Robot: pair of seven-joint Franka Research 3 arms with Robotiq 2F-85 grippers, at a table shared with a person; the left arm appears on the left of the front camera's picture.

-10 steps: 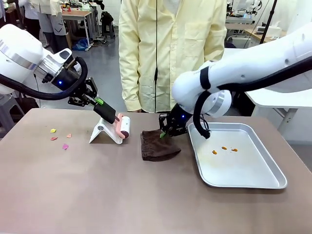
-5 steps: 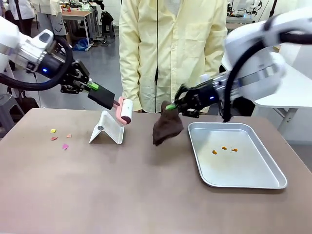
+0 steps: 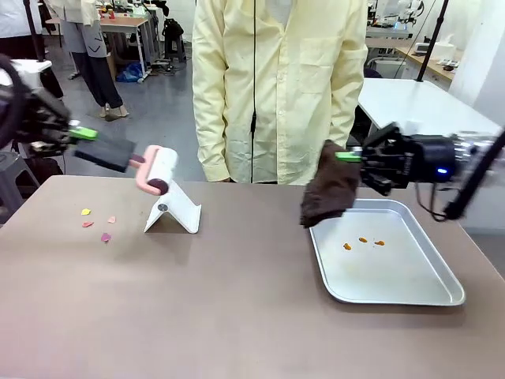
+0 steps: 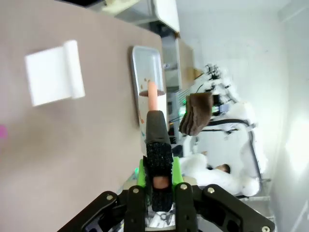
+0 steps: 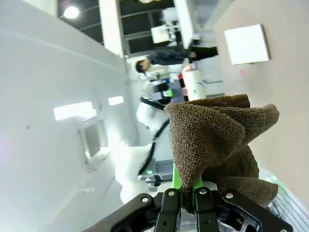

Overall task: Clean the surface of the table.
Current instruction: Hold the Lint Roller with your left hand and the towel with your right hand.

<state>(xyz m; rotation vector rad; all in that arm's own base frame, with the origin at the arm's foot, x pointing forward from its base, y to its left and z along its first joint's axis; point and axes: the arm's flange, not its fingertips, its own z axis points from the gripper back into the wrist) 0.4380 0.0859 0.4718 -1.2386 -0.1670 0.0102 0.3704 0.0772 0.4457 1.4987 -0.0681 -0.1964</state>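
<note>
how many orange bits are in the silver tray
3 small orange bits in the rectangular silver metal tray, toward its far end: left, middle, right. None seems hidden.

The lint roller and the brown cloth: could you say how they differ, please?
The lint roller is rigid, jutting sideways from the left gripper; the brown cloth hangs limp from the right gripper. The lint roller is near the white stand, the brown cloth near the silver tray. Both are held off the table.

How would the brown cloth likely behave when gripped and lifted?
Probably floppy: the cloth hangs in folds from the right gripper. Likely light, since a pinch at one edge holds it. Its looped nap suggests little slipping.
</note>
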